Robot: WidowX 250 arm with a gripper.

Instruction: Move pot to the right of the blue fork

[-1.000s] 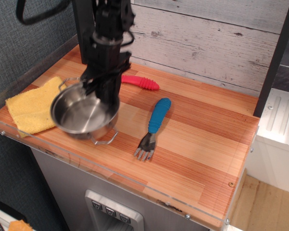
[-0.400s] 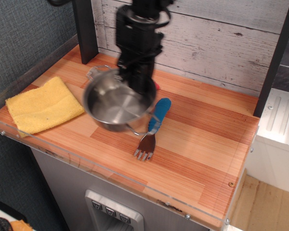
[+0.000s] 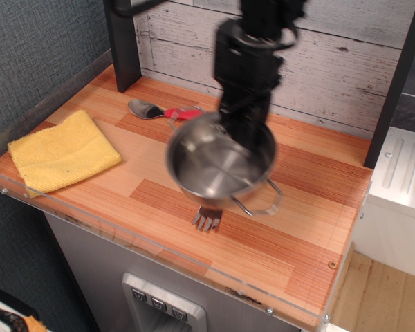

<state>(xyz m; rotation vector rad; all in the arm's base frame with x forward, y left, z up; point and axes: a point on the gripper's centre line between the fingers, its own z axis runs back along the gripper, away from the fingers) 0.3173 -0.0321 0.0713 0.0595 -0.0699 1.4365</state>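
Note:
The shiny steel pot [image 3: 218,166] hangs tilted above the middle of the wooden table, held by its far rim. My black gripper [image 3: 241,117] is shut on that rim, coming down from the back. The pot covers the blue fork; only the fork's metal tines [image 3: 207,219] show below the pot's front edge, and the blue handle is hidden. One wire loop handle [image 3: 261,200] sticks out at the pot's lower right.
A yellow cloth [image 3: 61,150] lies at the left front of the table [image 3: 297,235]. A red-handled metal spoon [image 3: 155,111] lies behind the pot at the back left. A white plank wall stands behind, with dark posts at both back corners.
The gripper has carried the pot from beside the yellow cloth rightward, over the spoon and the fork. The spoon's bowl has come into view; the fork's blue handle is now covered.

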